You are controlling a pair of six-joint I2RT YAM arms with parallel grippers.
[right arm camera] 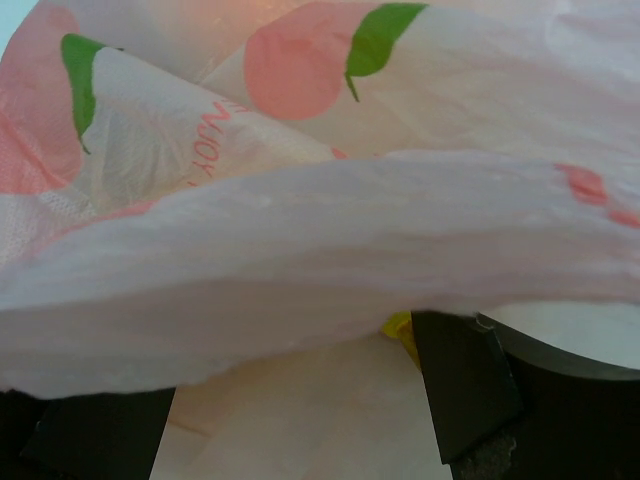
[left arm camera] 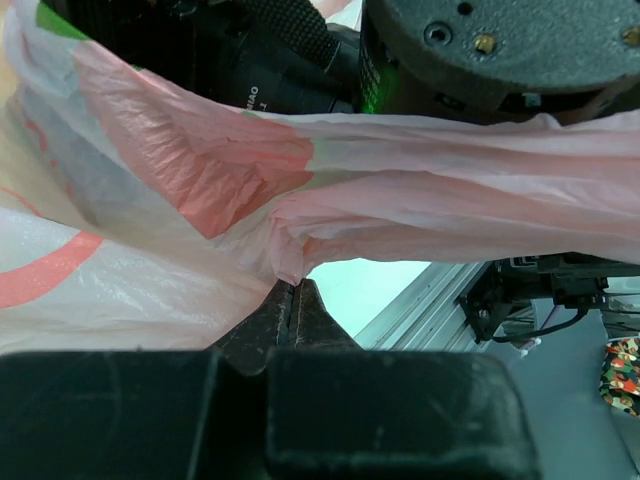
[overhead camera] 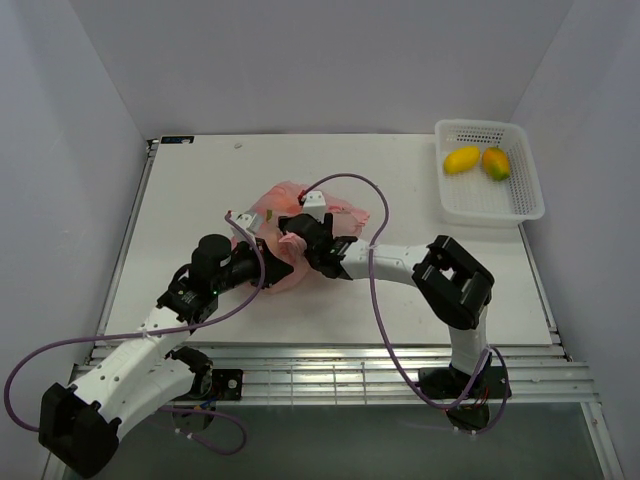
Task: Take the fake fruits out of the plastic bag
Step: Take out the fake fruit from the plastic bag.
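While both arms are meeting at mid-table, the lines are running left to right.
Left gripper: its jaws are pressing together, clamping a gathered fold of the pink plastic bag just ahead of its tips.
Pink plastic bag: it is lying bunched on the table, stretching from the left gripper's pinch across to the right gripper, its film crowding both wrist views.
Right gripper: its jaws are standing wide apart, with a band of bag film draping across in front of them and nothing being squeezed.
Yellow sliver: it is peeking out beside the right gripper's right finger; which fruit, I cannot tell.
White perforated basket: it is sitting well apart, beyond the right gripper's right side, holding two mangoes.
Progress: two fake fruits are showing outside the bag, so the emptying is looking begun; any other fruit is seemingly waiting inside.
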